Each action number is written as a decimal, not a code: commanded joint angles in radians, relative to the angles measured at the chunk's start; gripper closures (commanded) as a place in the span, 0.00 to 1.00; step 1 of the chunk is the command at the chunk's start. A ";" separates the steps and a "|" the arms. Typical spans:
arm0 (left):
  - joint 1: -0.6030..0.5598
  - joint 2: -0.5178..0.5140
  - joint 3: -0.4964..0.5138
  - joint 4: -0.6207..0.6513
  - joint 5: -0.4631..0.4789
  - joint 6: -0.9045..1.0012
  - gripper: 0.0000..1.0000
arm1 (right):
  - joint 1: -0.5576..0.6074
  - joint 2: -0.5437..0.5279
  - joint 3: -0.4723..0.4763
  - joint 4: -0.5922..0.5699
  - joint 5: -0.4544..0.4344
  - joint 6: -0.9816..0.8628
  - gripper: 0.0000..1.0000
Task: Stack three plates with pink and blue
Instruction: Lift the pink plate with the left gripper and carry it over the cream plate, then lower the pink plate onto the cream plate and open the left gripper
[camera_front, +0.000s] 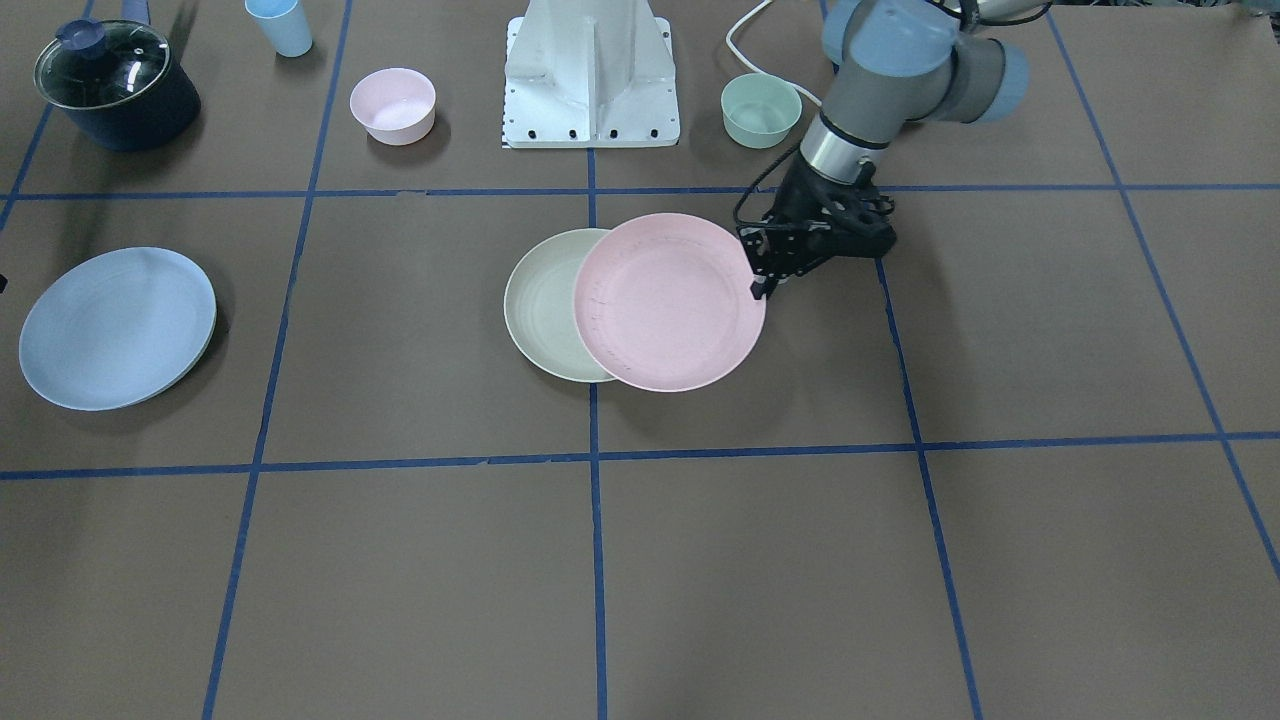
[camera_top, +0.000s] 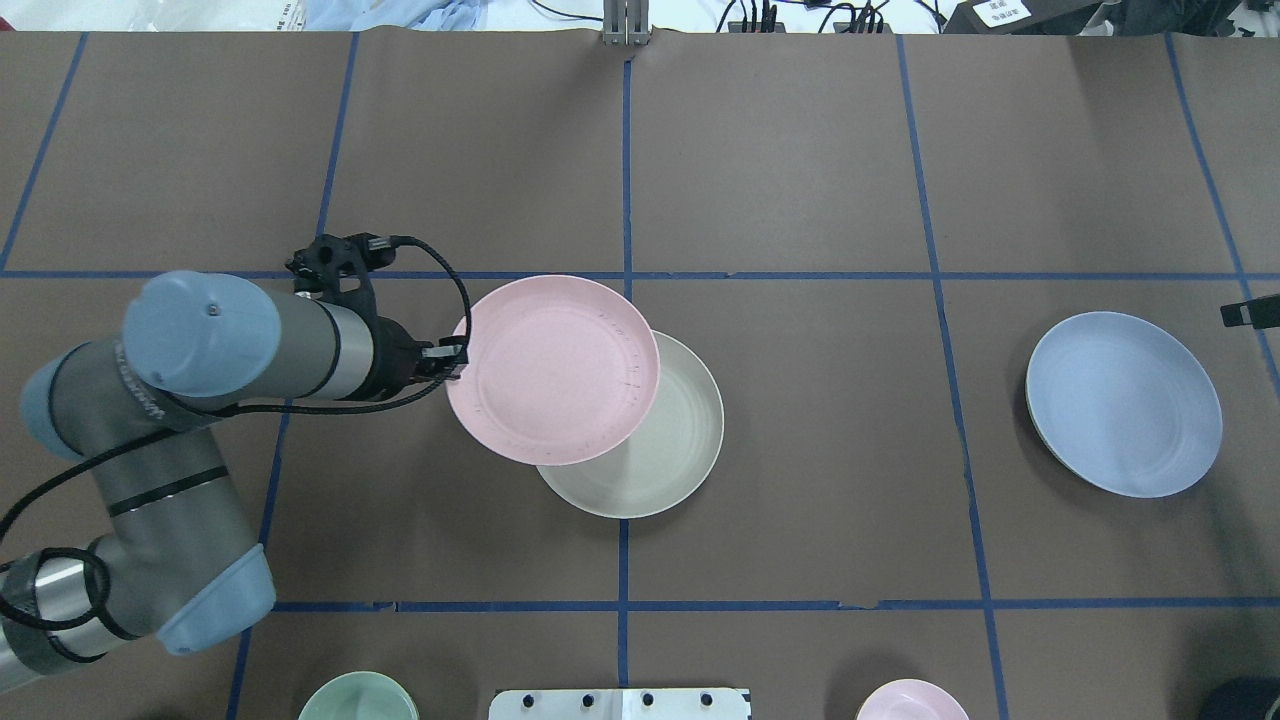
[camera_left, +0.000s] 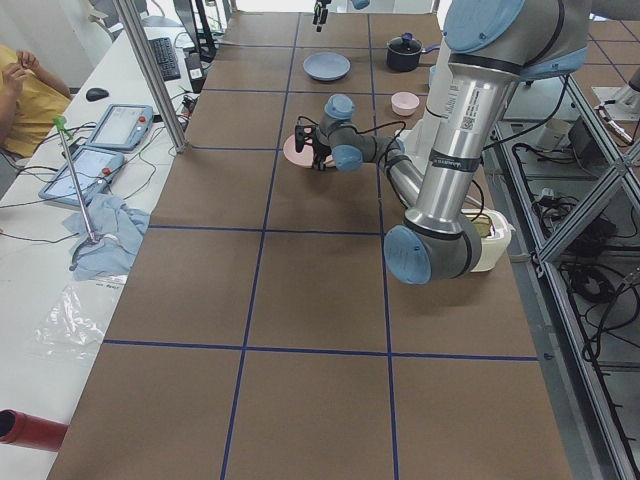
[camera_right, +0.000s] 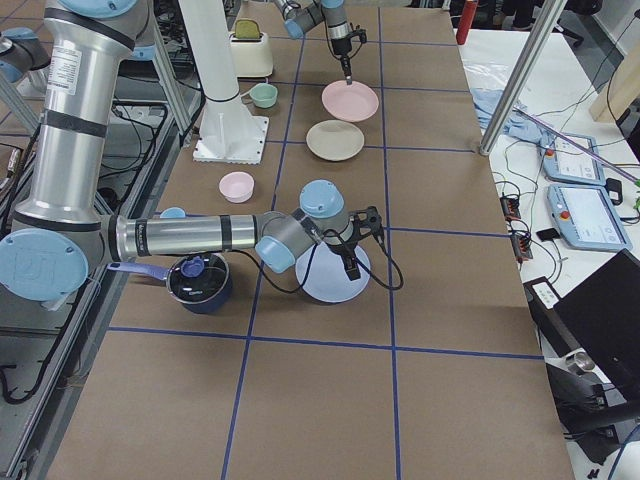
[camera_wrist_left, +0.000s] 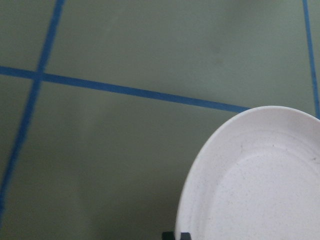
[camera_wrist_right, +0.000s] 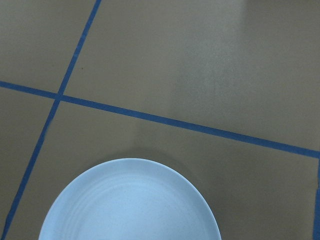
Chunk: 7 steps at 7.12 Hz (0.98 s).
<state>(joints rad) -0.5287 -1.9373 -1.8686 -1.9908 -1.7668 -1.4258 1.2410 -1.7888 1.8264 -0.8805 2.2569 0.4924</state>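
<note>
The left gripper (camera_front: 765, 283) has its jaws pinched on the rim of the round, shallow, speckled matte pink plate (camera_front: 668, 302), which from above covers part of the faintly ringed cream plate (camera_front: 545, 305) at the middle of the brown, blue-taped worktop (camera_front: 420, 560). The smooth blue plate (camera_front: 118, 328), the same round shallow shape, lies flat well apart on the robot's right, with the right gripper (camera_right: 351, 266) just over its edge; whether those jaws are wide or narrow I cannot tell.

Brown table (camera_front: 400, 580) gridded with blue tape (camera_front: 600, 600).
</note>
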 joint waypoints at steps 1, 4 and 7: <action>0.045 -0.051 0.025 0.009 0.020 -0.019 1.00 | 0.000 0.000 0.001 0.000 0.001 0.000 0.00; 0.065 -0.083 0.058 0.004 0.024 -0.016 0.05 | 0.000 0.000 0.001 0.000 0.003 0.000 0.00; 0.009 -0.071 0.022 0.012 0.040 0.127 0.00 | 0.000 -0.001 -0.002 -0.003 -0.003 0.006 0.00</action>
<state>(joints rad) -0.4807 -2.0133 -1.8254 -1.9833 -1.7230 -1.4002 1.2410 -1.7888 1.8258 -0.8811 2.2583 0.4944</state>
